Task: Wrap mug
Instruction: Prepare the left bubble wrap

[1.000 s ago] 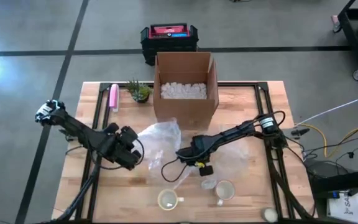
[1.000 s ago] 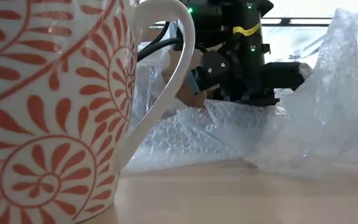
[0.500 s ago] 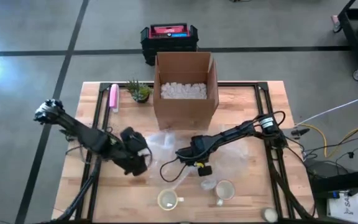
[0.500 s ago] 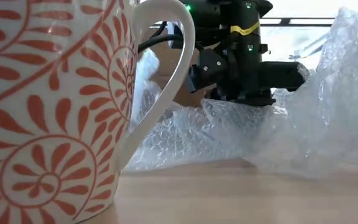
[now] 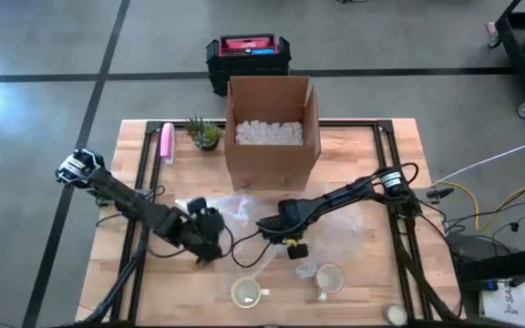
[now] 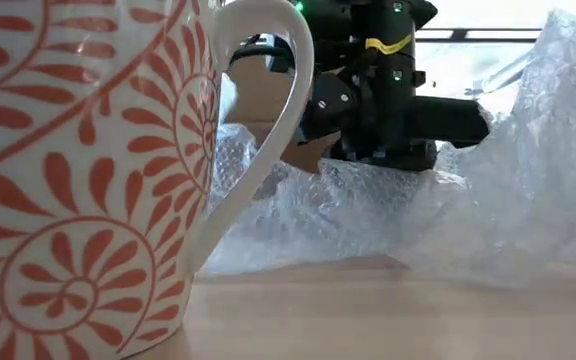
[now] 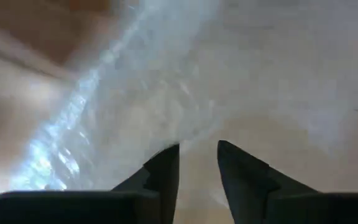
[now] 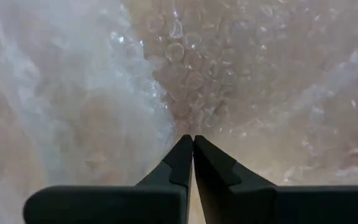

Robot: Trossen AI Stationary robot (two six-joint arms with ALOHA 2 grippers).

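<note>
Table (image 5: pixel 372 159) holds flat bubble wrap (image 5: pixel 244 211); mug (image 5: pixel 247 292) sits bare near the front edge, unwrapped. Right gripper (image 5: pixel 264 225) pinches wrap, left gripper (image 5: pixel 210 239) slightly parted over it. Wrapping barely started.

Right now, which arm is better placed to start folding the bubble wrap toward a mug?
Probably the right. Its gripper is shut on the bubble wrap at the sheet's middle, close to both mugs. The left gripper is open at the sheet's left edge, holding nothing.
</note>
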